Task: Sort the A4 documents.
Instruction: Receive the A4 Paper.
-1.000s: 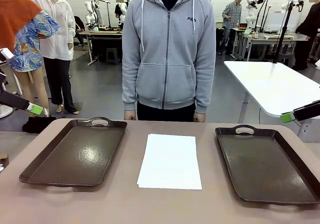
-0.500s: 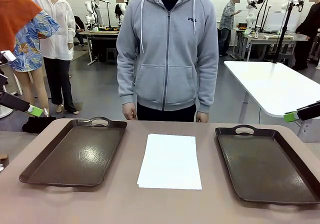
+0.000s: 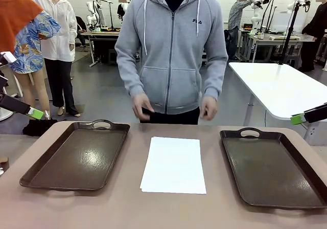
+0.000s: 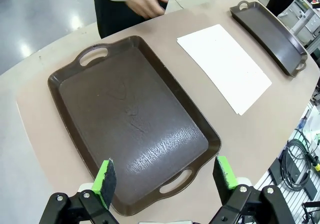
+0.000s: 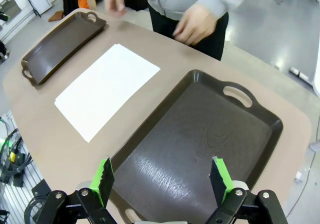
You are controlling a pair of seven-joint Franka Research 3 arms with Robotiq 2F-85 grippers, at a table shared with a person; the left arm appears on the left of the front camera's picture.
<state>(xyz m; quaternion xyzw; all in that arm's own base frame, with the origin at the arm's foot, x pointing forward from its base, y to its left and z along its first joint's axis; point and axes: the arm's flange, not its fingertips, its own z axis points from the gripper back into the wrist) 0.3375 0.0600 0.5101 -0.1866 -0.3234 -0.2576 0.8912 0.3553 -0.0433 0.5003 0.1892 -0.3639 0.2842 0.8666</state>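
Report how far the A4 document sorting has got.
Done: nothing; the left tray and right tray are both bare. In hand: nothing; the left end effector and right end effector are open, each facing its tray, and the person's hands are raised at the far edge. Left: the whole stack of A4 documents, lying on the table between the trays, needs sorting.

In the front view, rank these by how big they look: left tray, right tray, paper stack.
1. The left tray and the right tray look alike. The right one runs off the picture's edge, so I won't rank them.
2. The A4 documents look smallest: a white stack lying between the trays.
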